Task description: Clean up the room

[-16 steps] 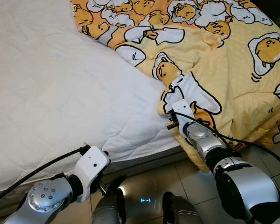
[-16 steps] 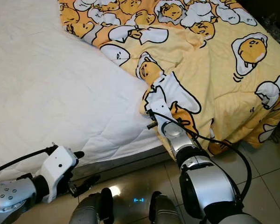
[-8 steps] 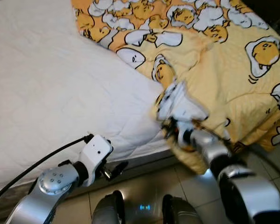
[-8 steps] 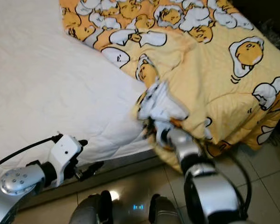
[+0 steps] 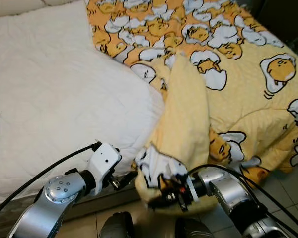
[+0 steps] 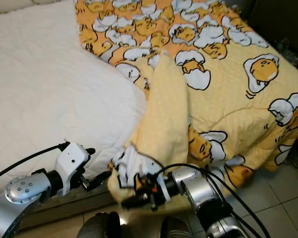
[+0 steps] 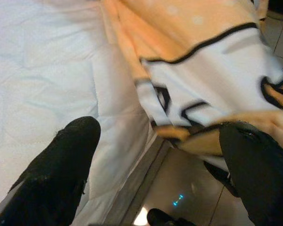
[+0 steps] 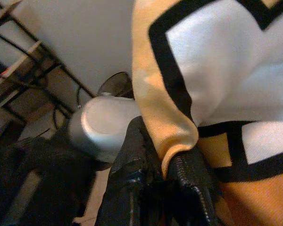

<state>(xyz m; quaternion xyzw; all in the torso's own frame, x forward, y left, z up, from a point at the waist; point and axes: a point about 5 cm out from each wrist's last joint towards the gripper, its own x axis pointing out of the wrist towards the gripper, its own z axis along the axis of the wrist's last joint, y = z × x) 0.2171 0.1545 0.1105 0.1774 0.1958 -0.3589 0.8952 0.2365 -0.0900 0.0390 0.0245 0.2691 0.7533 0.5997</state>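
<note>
Pinching yellow blanket (image 5: 188,119) corner, right end effector (image 5: 165,194); left end effector (image 7: 160,155) wide beside mattress (image 5: 54,114).

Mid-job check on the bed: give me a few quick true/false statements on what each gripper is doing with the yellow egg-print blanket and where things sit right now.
1. The right gripper is shut on a corner of the yellow egg-print blanket. True.
2. The left gripper is also clamped on the blanket. False: its fingers are spread open by the edge of the white quilted mattress, with the blanket corner just ahead of them.
3. The held corner is held up in front of the mattress edge, over the tiled floor. True.
4. The blanket covers the whole mattress. False: it lies on the robot's right side, and the left part of the mattress is bare.
</note>
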